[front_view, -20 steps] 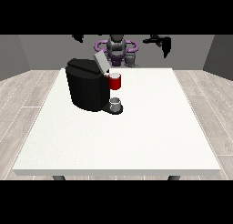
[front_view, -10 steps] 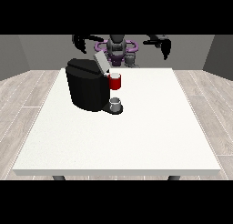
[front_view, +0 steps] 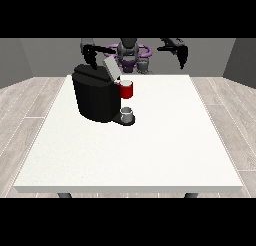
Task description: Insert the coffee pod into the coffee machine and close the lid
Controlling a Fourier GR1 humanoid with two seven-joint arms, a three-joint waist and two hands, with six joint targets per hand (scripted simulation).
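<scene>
Boxy matte-black coffee machine [front_view: 95, 97], grey lid [front_view: 111, 69] raised, both hands' finger positions unclear

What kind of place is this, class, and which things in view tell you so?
Probably a bare test room: a large white table on wood-look flooring, grey walls, with only a black coffee machine on the table.
</scene>
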